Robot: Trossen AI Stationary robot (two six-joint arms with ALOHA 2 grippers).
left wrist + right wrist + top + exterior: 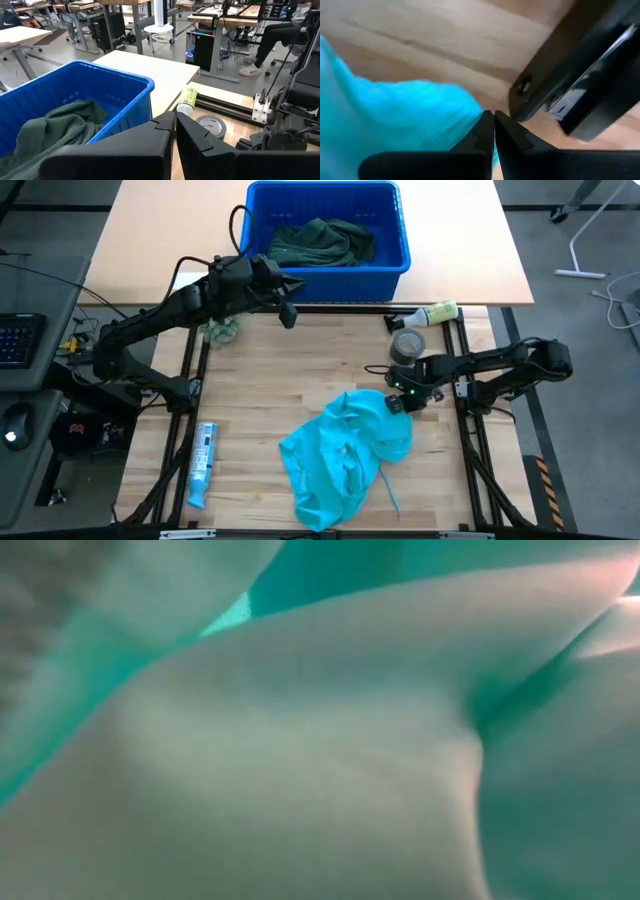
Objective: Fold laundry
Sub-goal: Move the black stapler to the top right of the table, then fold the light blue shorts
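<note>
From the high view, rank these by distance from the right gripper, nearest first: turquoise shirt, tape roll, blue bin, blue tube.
Right gripper is shut at the shirt's edge.
1. Turquoise shirt: right at the gripper, spread toward the table's front.
2. Tape roll: just behind the gripper, toward the back of the table.
3. Blue bin: back table, holding green cloth.
4. Blue tube: far left front.

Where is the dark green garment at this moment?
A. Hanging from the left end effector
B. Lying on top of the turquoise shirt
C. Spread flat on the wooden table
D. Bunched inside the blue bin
D: the high view shows the dark green garment crumpled inside the blue bin at the far edge, while the turquoise shirt lies on the wooden table.
</note>
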